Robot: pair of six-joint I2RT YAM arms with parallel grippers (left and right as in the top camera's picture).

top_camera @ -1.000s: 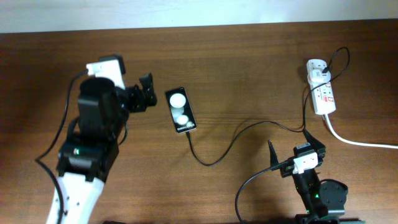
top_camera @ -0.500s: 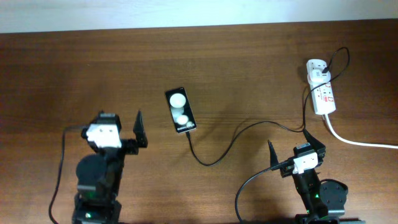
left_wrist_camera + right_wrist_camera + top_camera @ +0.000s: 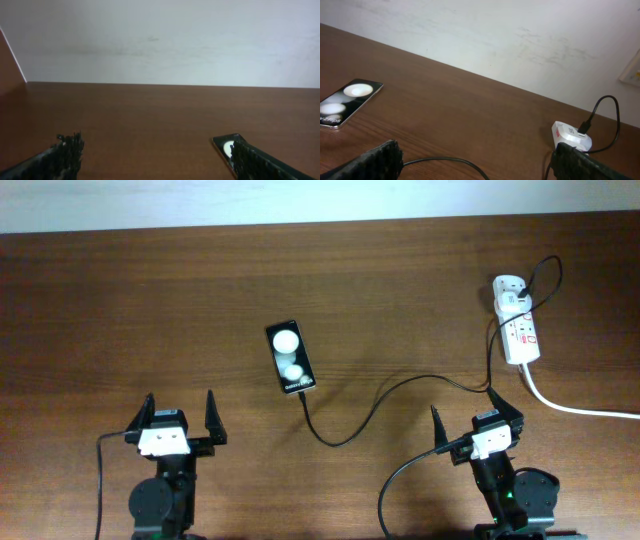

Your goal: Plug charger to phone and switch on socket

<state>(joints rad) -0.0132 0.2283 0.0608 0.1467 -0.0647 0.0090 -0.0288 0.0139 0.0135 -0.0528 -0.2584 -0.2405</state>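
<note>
The phone lies flat on the brown desk, face up, a little left of the middle. One of its two white round patches sits toward the far end, the other and the small white lettering toward the near end.

The charger, a thin black cable, meets the middle of the phone's near edge. Whether its tip is seated in the port is too small to tell. From there the cable loops toward the arms and then runs right and away from the phone. It climbs to the white plug block at the far end of the socket.

The socket is a white strip with small red marks, well to the right of the phone and slightly farther back. The position of its switch cannot be made out. A thick white cord leaves the socket's near end and runs off the right edge.

The left gripper hovers on the near side of the phone, to its left. It is spread wide and holds nothing. In the left wrist view only the phone's corner shows beside one finger.

The right gripper is near-right of the phone, equally wide and empty. The charger passes just beyond its fingertips. Bare desk separates both grippers from the phone, and a pale wall rises behind the desk.
</note>
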